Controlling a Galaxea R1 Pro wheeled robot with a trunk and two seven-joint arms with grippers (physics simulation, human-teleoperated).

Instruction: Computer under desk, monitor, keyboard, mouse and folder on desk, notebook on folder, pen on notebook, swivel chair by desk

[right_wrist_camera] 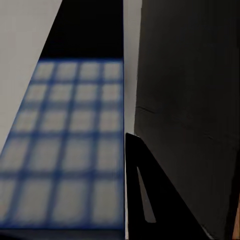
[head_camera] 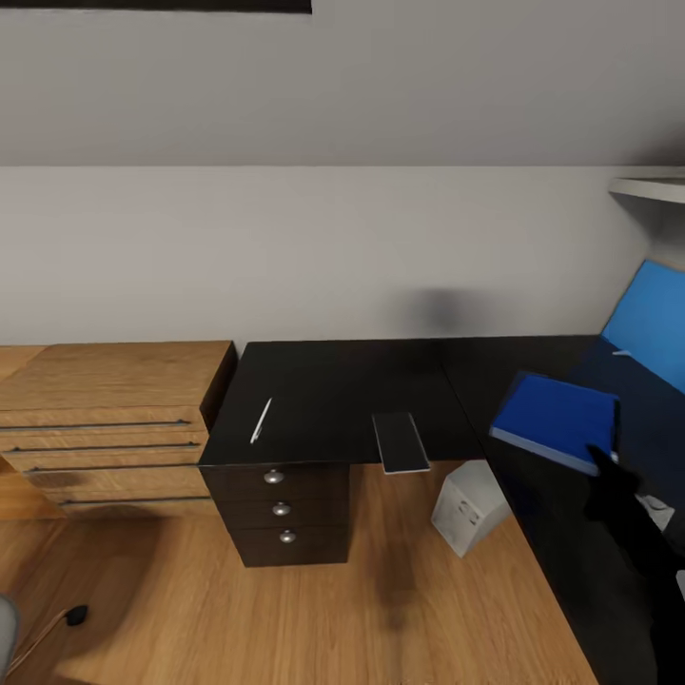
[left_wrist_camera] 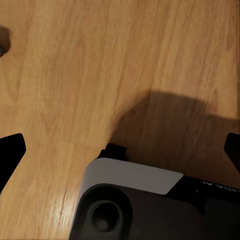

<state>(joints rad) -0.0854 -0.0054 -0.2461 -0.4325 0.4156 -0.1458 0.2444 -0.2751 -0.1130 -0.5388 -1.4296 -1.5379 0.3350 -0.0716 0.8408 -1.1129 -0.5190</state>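
The bright blue folder hangs tilted just above the right wing of the black desk, with my right gripper shut on its near corner. In the right wrist view the folder lies against one black finger. The white pen rests on the desk's left part. The dark grey notebook overhangs the desk's front edge. Under the desk stands the white computer. My left gripper is open over bare wooden floor.
A light wooden drawer cabinet adjoins the desk's left end. Black drawers with silver knobs sit below the pen. A blue wall panel rises behind the right wing. A black caster and part of the swivel chair show at the near left.
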